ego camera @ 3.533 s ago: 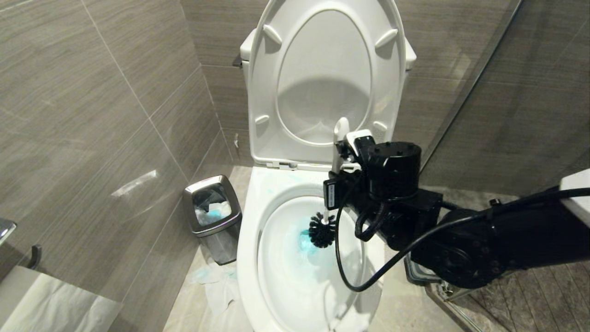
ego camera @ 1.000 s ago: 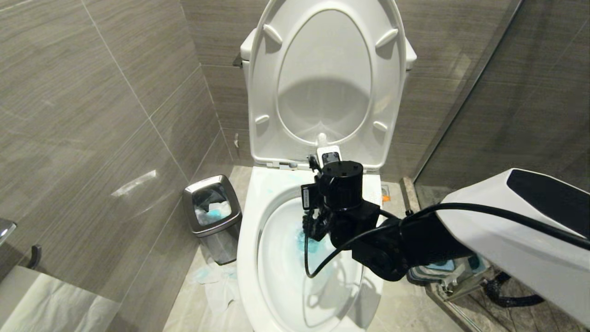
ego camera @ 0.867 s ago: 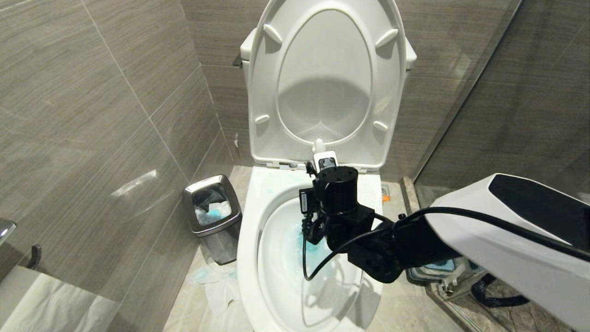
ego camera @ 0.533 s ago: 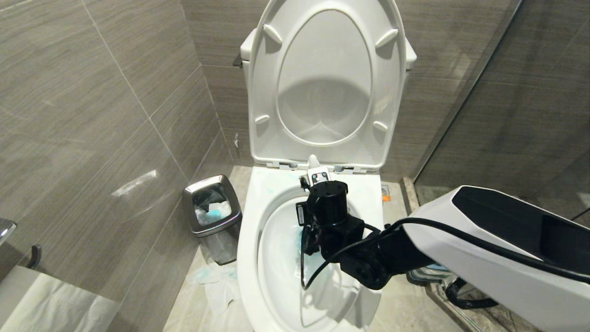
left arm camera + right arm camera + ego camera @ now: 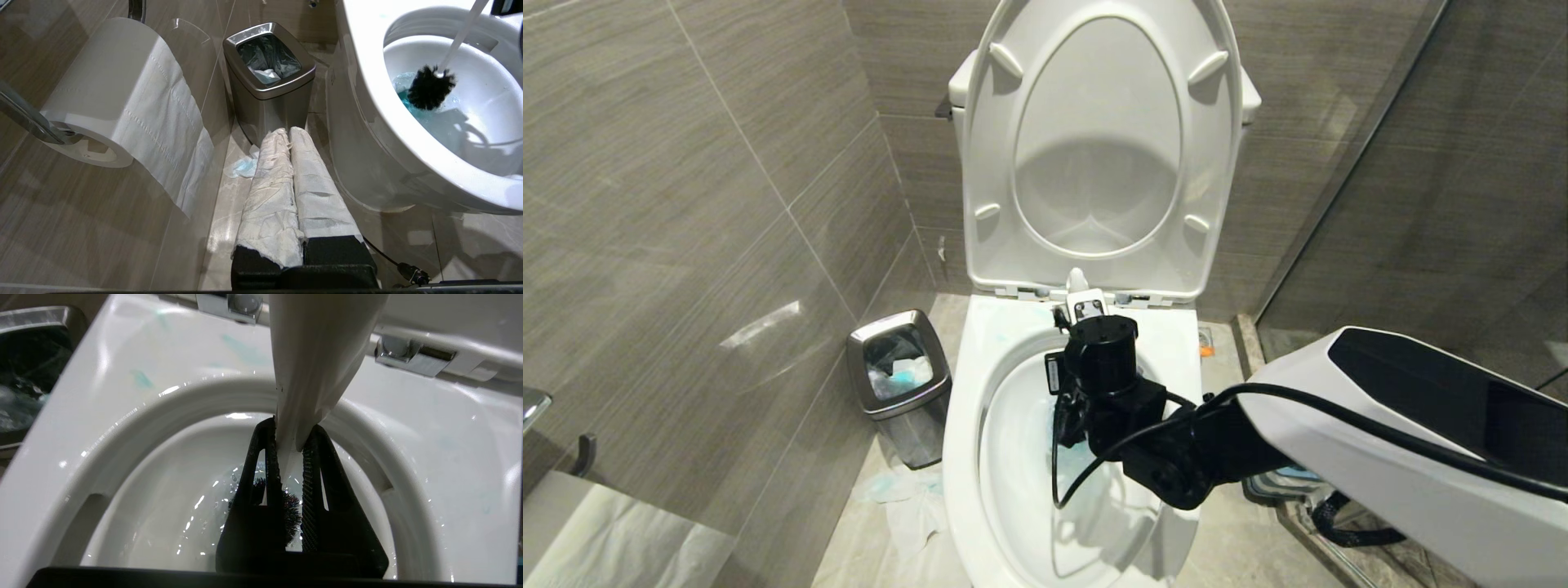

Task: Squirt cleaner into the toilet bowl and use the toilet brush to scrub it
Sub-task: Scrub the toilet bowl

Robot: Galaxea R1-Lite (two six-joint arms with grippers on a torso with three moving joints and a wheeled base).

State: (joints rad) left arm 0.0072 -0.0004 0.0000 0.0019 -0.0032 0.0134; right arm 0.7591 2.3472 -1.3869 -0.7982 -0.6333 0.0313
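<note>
R gripper (image 5: 291, 457): black ribbed fingers (image 5: 311, 486) pinched tight on the white handle of the toilet brush (image 5: 314, 355), one finger each side, handle running up btwn them. Gripper sits over the toilet bowl (image 5: 968, 425), toward its back rim, w/ the handle's rounded tip poking up just above the wrist in head view, near the seat hinges (image 5: 412, 355). Brush head, black bristles, is down in the bowl at the edge of the cleaner (image 5: 408, 102), a turquoise pool in the water; L wrist view shows the handle slanting down to it. Pale blue-green smears on the flat ceramic behind the bowl opening. Seat and lid (image 5: 1098, 147) stand raised against the tank. R arm, black wrist then white shell, reaches in from the robot's right w/ a black cable looping over the bowl.

L gripper (image 5: 291, 171): paper-wrapped fingers pressed together, holding nothing, parked low beside the bowl's outer wall, pointing at the steel bin (image 5: 267, 77). Bin stands on the floor left of the toilet, black liner w/ crumpled tissue inside. Tissue scraps on the floor (image 5: 907, 498) in front of the bin, left of the toilet. Toilet paper roll (image 5: 122, 94) on a chrome holder on the left wall.
</note>
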